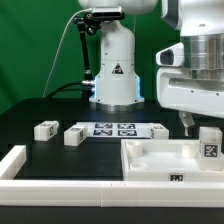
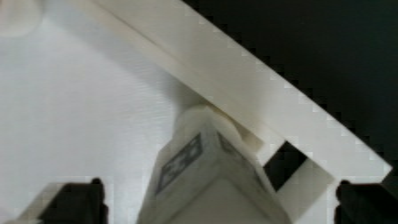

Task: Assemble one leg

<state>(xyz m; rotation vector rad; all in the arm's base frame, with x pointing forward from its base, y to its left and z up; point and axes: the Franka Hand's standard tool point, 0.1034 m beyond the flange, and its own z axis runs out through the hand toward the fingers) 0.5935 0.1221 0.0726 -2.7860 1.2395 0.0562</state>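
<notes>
A leg (image 1: 209, 141), a short white block with a black-and-white tag on its side, stands upright at a corner of the large white tray-like piece (image 1: 150, 165) at the exterior view's right. My gripper (image 1: 197, 123) hangs just above and around it. In the wrist view the leg (image 2: 205, 165) sits between my two dark fingers (image 2: 73, 202), with a gap on each side, so the gripper (image 2: 217, 205) is open and not clamped on it. The tray's raised rim (image 2: 231, 70) runs diagonally beside the leg.
Two more legs (image 1: 45, 128) (image 1: 73, 134) lie on the black table at the exterior view's left. The marker board (image 1: 115, 128) lies behind the tray. A white L-shaped border piece (image 1: 20, 162) runs along the front left. The robot base (image 1: 112, 70) stands at the back.
</notes>
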